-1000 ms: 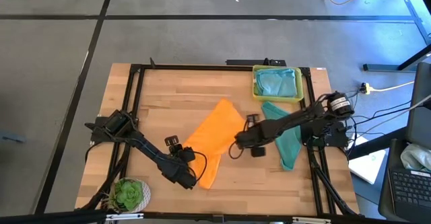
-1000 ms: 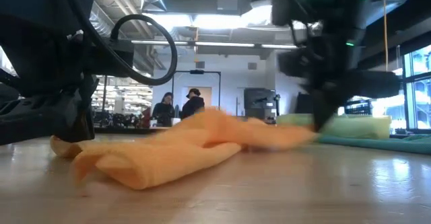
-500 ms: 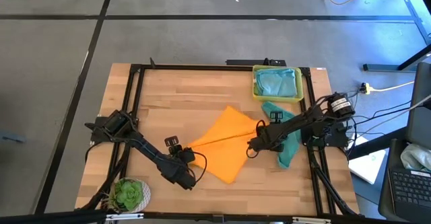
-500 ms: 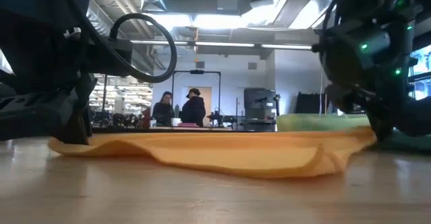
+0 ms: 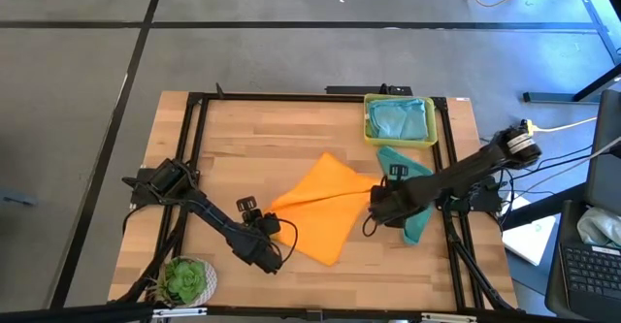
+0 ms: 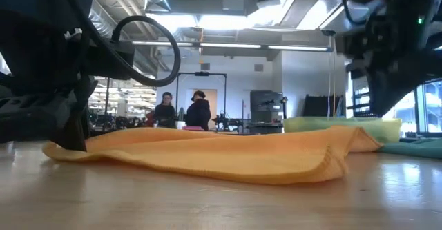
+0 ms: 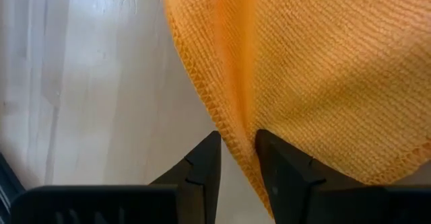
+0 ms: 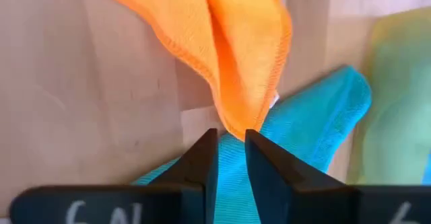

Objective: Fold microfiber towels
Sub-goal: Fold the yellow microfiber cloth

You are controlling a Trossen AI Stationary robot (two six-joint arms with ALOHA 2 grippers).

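Note:
The orange towel (image 5: 325, 207) lies spread as a diamond at mid-table, with a raised ridge running between my two grippers; in the low view (image 6: 228, 157) it rests on the wood. My left gripper (image 5: 272, 216) is part open around its left corner. My right gripper (image 5: 375, 199) is opening above its right corner. A teal towel (image 5: 415, 195) lies flat under my right arm. Light blue cloth (image 5: 400, 119) lies in the yellow tray (image 5: 369, 119). The lime green towel is not in view. My left gripper has the orange towel's hemmed edge (image 7: 232, 140) at its left corner between its two parted fingers (image 7: 202, 167), low at the table. The cloth spreads away from the fingers and lies on the wood. My right gripper is parted and empty above the orange towel's right corner (image 8: 232, 123), where the cloth is gathered into a fold of several layers. The corner sits just above the teal towel (image 8: 303, 126). The cloth runs as a ridge toward my left gripper.
The yellow tray stands at the far right of the table. A small potted plant (image 5: 184, 279) stands at the near left corner. A black frame (image 5: 194, 148) runs along the table's edges. Bare wood (image 5: 243, 139) lies far left of the towel. People stand in the room behind (image 6: 183, 112).
My right gripper has gone toward the table's right edge with the orange towel's corner. The towel, bunched and folded over lengthwise before, has spread out into a wide diamond. Its left corner has stayed in my still left gripper.

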